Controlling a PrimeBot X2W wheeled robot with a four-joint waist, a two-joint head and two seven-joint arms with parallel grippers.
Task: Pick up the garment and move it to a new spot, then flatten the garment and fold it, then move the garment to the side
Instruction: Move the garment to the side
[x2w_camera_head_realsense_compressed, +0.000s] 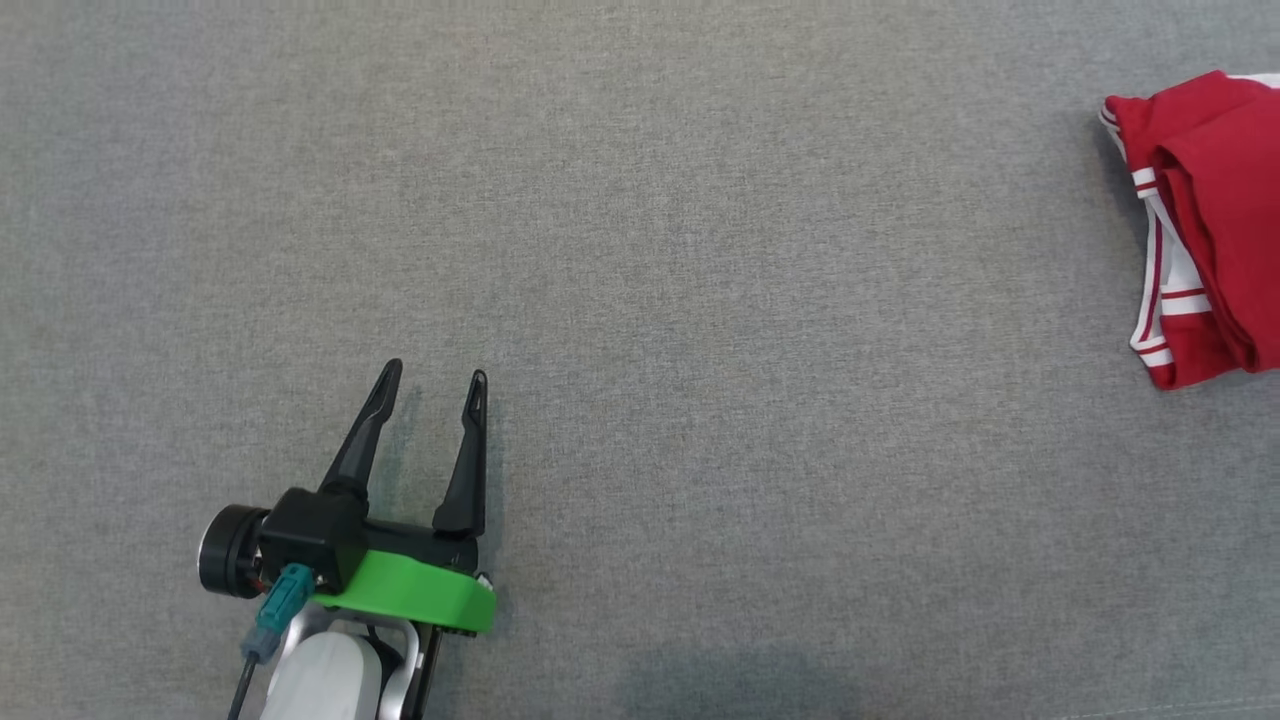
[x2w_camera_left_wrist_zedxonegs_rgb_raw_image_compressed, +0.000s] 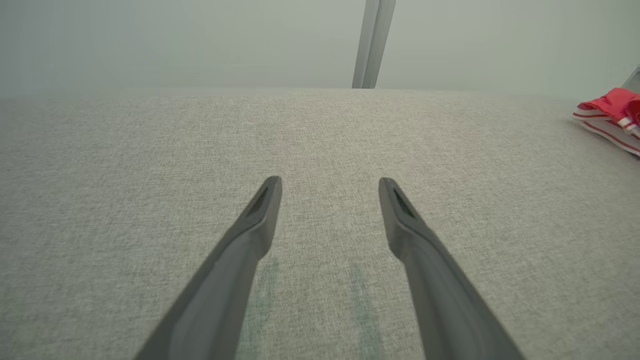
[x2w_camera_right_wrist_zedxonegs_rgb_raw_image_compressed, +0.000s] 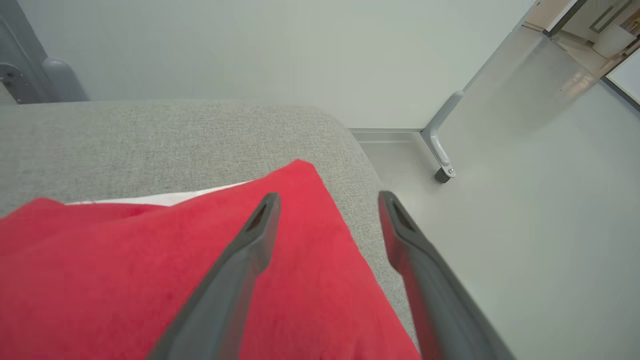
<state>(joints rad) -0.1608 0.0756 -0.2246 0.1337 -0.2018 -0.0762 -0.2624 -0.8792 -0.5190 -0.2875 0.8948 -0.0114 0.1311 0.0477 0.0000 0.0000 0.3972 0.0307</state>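
Though folded, garment (x2w_camera_head_realsense_compressed: 1215, 200) (red) far right

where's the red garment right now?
The garment lies at the head view's far right edge on the grey surface, at the open right gripper, far from the left gripper.

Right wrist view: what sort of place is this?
Probably an indoor lab or test room: a grey fabric-covered work surface holding a folded red garment, a plain pale wall, and a smooth light floor.

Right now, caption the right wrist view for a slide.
Open right gripper over the red garment at the grey surface edge.
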